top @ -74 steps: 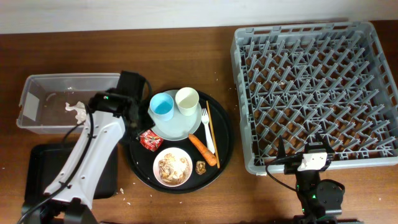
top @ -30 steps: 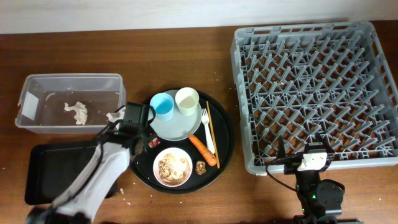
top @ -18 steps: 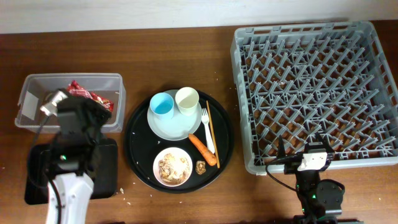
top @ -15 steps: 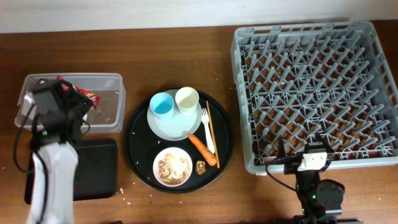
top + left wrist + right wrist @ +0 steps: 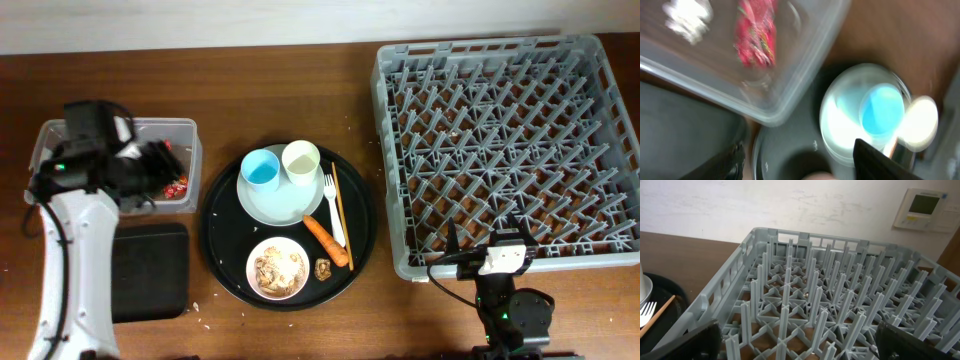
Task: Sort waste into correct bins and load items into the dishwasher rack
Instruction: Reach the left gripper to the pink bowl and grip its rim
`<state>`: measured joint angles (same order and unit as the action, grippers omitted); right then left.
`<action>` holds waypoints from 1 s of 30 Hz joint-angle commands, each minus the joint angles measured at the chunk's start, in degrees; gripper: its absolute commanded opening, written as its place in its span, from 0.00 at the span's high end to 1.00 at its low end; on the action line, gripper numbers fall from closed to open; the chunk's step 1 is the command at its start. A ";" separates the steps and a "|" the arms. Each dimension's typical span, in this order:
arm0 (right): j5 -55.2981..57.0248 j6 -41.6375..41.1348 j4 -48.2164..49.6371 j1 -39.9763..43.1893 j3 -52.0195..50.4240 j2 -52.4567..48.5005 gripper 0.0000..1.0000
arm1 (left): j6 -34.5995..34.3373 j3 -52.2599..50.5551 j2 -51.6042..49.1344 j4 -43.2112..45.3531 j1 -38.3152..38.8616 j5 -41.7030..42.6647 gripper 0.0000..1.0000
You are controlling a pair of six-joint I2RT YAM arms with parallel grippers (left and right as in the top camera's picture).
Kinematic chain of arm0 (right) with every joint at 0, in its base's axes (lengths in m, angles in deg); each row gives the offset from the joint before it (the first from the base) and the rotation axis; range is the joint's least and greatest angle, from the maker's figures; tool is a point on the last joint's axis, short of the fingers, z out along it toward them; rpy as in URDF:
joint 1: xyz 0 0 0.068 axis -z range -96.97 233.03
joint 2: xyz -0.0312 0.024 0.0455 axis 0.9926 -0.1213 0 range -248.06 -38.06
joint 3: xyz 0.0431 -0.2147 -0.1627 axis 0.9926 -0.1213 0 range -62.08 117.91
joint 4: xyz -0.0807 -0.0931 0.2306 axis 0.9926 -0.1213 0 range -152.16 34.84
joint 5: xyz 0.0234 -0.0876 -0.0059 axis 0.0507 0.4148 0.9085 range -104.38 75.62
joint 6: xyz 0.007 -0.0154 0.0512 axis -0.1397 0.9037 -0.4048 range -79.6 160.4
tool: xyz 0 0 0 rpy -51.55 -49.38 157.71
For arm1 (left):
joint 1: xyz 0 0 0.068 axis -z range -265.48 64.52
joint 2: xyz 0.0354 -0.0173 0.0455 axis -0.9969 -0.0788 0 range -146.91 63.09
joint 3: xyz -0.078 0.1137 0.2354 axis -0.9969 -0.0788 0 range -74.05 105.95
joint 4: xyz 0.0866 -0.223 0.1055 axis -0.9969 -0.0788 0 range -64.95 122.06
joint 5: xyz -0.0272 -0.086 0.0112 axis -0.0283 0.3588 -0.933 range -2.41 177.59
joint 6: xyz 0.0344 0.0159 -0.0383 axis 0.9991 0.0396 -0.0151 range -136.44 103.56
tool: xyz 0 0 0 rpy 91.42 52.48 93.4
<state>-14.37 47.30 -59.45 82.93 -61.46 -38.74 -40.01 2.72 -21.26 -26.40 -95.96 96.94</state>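
While the left gripper (image 5: 797, 150) is being held over the right end of the tub (image 5: 805, 65), its jaws are standing open with nothing between them. The wrapper (image 5: 756, 37) is lying inside the tub, apart from both fingers (image 5: 735, 157) and beyond the left one in the blurred wrist view. The tissue (image 5: 687, 15) is lying near it, farther along the tub floor. From overhead the wrapper is being seen at the tub's right end, just beside the gripper. The black bin (image 5: 150, 270) is lying in front of the tub.

On the round tray (image 5: 220, 250) the blue cup (image 5: 260, 170) and cream cup (image 5: 300, 158) are standing on the plate (image 5: 285, 205). The fork (image 5: 333, 210) and chopsticks (image 5: 341, 215) are lying at the plate's right, with the carrot (image 5: 327, 240), the bowl (image 5: 278, 268) of scraps and the lump (image 5: 323, 268) in front.

The right gripper (image 5: 797, 327) is being held just before the rack (image 5: 500, 140), its jaws spread wide and empty.
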 commanded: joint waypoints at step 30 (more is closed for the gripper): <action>0.31 0.15 -0.28 -0.26 -0.31 0.33 0.01 | -17.20 -21.14 -0.66 8.13 58.71 -14.78 0.63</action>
<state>-14.39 47.28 -59.45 82.93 -61.46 -38.74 -56.62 -17.06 -20.17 -19.04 -37.52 82.99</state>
